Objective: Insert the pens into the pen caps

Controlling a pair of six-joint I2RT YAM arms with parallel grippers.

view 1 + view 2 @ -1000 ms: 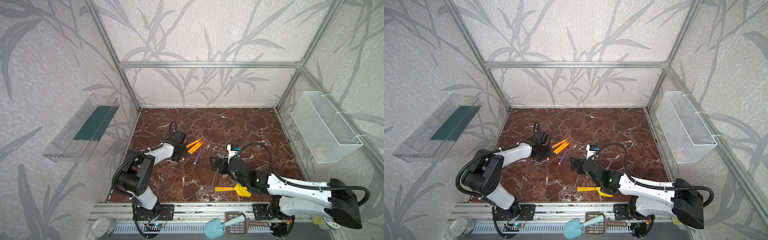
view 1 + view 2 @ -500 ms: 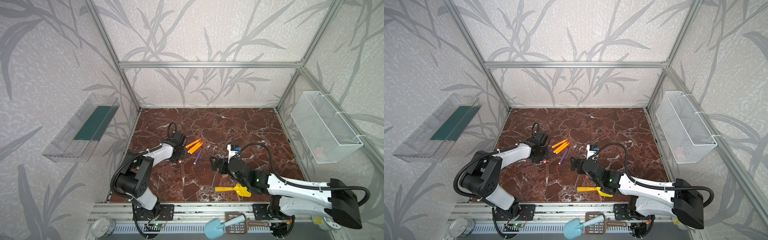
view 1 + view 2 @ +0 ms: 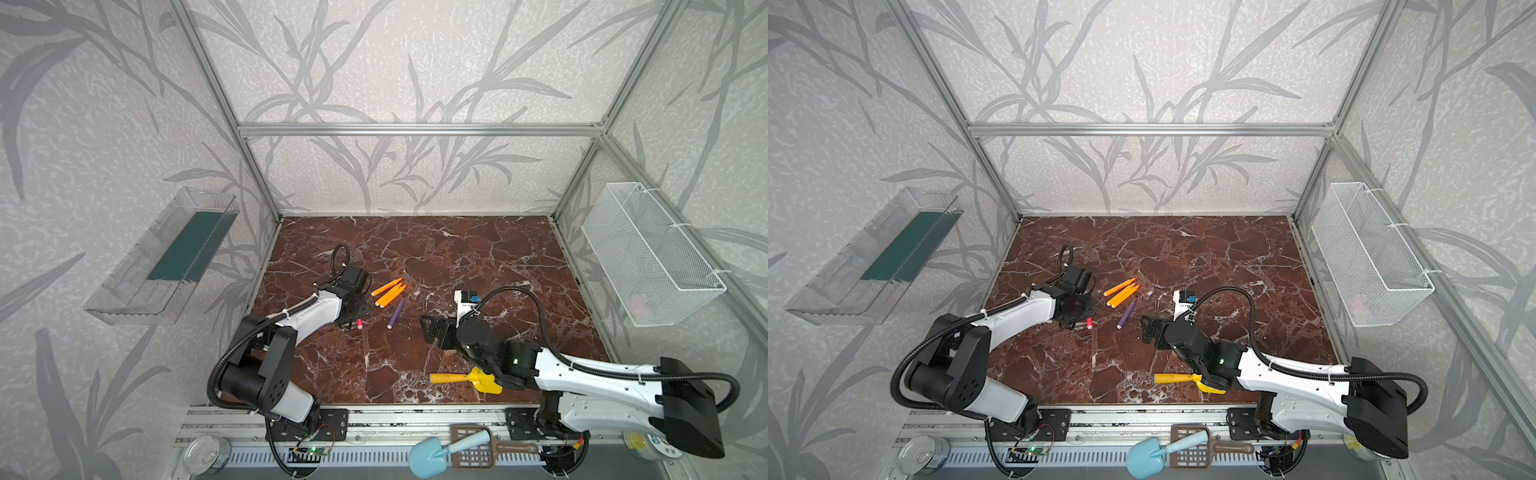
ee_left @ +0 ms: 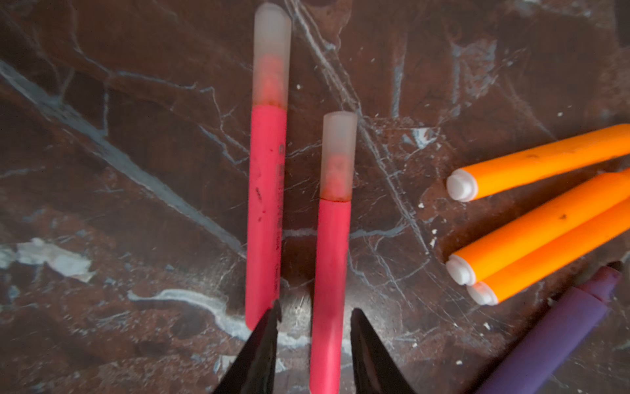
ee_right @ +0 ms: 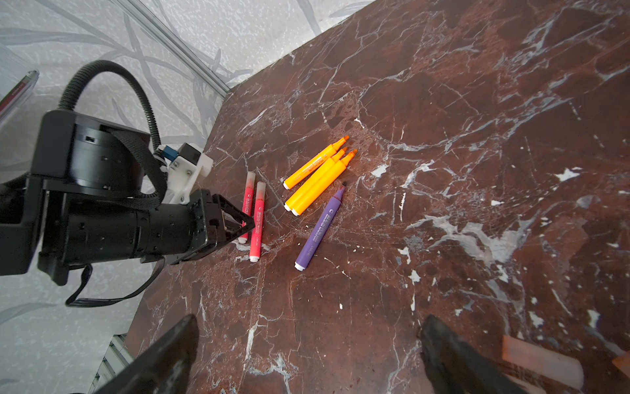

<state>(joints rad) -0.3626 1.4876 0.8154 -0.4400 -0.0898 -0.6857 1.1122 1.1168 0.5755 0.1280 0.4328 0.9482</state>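
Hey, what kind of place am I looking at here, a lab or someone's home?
Most likely a robotics lab test cell: a silver aluminium-framed enclosure with leaf-patterned wall panels, and two white-and-black robot arms mounted on a front rail beside a brown marble-look tabletop.

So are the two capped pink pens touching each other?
Apart. The left wrist view shows bare marble table between one pink pen and the other pink pen along their whole length.

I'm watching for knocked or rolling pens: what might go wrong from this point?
The left gripper straddles one capped pink pen, one jaw right beside the second pink pen; withdrawing askew may roll either. The three orange pens lie bunched, uncapped, beside the purple pen; picking one could nudge the rest.
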